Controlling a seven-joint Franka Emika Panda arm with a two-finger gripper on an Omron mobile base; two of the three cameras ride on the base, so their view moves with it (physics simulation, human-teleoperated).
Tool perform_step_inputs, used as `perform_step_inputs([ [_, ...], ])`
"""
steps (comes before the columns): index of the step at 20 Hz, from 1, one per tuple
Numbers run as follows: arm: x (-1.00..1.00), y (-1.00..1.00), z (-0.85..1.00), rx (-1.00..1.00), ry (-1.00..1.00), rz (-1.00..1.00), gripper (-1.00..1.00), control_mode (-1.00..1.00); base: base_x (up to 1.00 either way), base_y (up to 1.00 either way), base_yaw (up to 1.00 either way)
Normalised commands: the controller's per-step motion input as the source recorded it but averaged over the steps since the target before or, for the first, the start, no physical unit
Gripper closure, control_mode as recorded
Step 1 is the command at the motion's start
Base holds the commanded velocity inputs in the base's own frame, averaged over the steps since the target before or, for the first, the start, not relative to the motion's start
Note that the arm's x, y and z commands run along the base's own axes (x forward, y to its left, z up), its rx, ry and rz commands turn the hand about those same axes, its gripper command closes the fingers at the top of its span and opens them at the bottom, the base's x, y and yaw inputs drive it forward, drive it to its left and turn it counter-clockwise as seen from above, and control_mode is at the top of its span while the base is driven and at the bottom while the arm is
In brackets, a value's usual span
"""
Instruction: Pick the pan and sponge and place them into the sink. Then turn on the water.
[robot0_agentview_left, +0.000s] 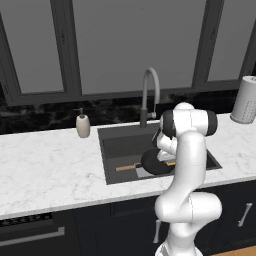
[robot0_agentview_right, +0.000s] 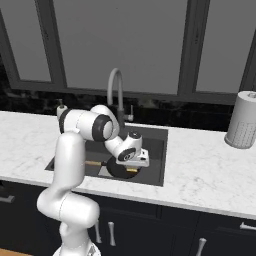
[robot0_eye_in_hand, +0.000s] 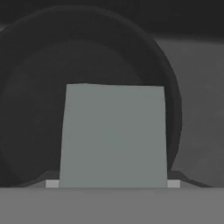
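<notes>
The black pan (robot0_agentview_left: 151, 162) lies in the dark sink (robot0_agentview_left: 115, 145), its wooden handle (robot0_agentview_left: 127, 167) pointing left. My gripper (robot0_agentview_right: 134, 167) hangs low inside the sink (robot0_agentview_right: 156, 150), just above the pan (robot0_agentview_right: 116, 172), shut on the sponge (robot0_agentview_right: 131, 170). In the hand view the sponge's grey-green face (robot0_eye_in_hand: 113, 135) sits between the fingertips, with the round pan (robot0_eye_in_hand: 39, 109) right behind it. A sliver of the sponge's yellow (robot0_agentview_left: 171, 163) shows beside my arm. The grey arched faucet (robot0_agentview_left: 150, 90) rises behind the basin; water is out of view.
A soap dispenser (robot0_agentview_left: 82, 125) stands on the white marble counter (robot0_agentview_left: 50, 170) left of the sink. A paper towel roll (robot0_agentview_right: 244, 120) stands at the far right. Dark windows and a black backsplash close off the back.
</notes>
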Motion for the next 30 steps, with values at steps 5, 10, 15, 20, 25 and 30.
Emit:
perform_step_inputs([
  [5, 0.21, 0.15, -0.04, 0.00, 0.00, 0.00, 1.00, -1.00, 0.00, 0.00, 0.00],
  [10, 0.08, 0.03, -0.17, 0.00, 0.00, 0.00, 1.00, -1.00, 0.00, 0.00, 0.00],
  [15, 0.00, 0.00, -0.23, 0.00, 0.00, 0.00, 1.00, -1.00, 0.00, 0.00, 0.00],
  [20, 0.01, 0.06, -0.25, 0.00, 0.00, 0.00, -1.00, -1.00, 0.00, 0.00, 0.00],
  [25, 0.00, 0.01, 0.00, 0.00, 0.00, 0.00, -1.00, -1.00, 0.00, 0.00, 0.00],
  [30, 0.00, 0.00, 0.01, 0.00, 0.00, 0.00, -1.00, -1.00, 0.00, 0.00, 0.00],
])
